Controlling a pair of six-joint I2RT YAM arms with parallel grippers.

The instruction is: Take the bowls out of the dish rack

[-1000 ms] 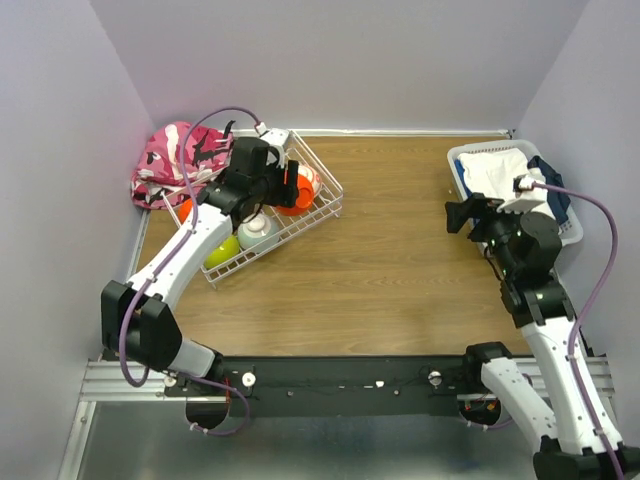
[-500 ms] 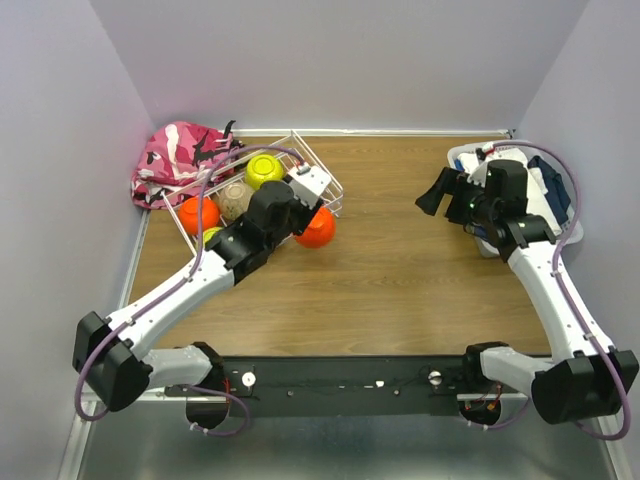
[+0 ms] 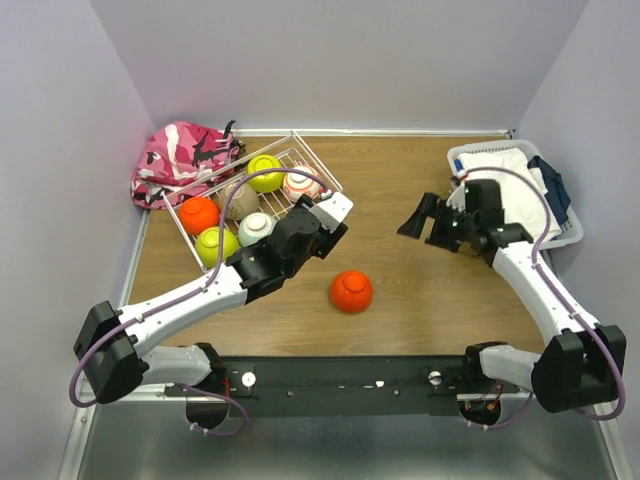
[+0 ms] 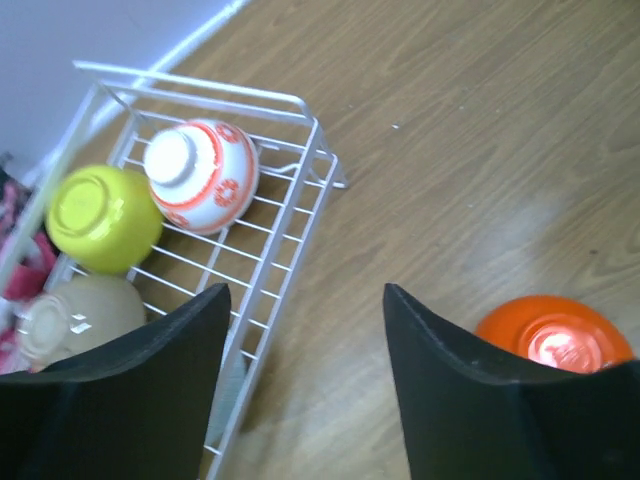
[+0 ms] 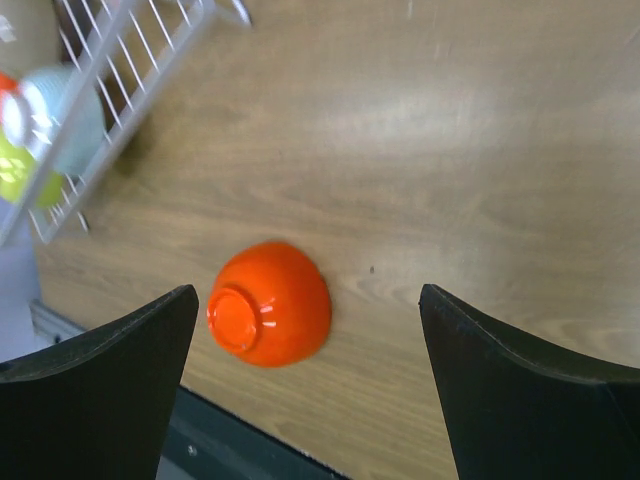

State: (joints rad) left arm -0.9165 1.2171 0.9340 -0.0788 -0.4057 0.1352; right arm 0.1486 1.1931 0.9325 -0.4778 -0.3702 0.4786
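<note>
As an orange round bowl (image 3: pixel 351 291) sits inverted on the wooden counter (image 3: pixel 430 300), we find left tool (image 4: pixel 302 295) and right tool (image 5: pixel 307 292) spread apart, empty.

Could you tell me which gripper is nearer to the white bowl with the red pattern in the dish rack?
Left. The left gripper hovers at the dish rack's corner, close to the white red-patterned bowl; the right gripper is far across the table, by the clothes basket.
</note>
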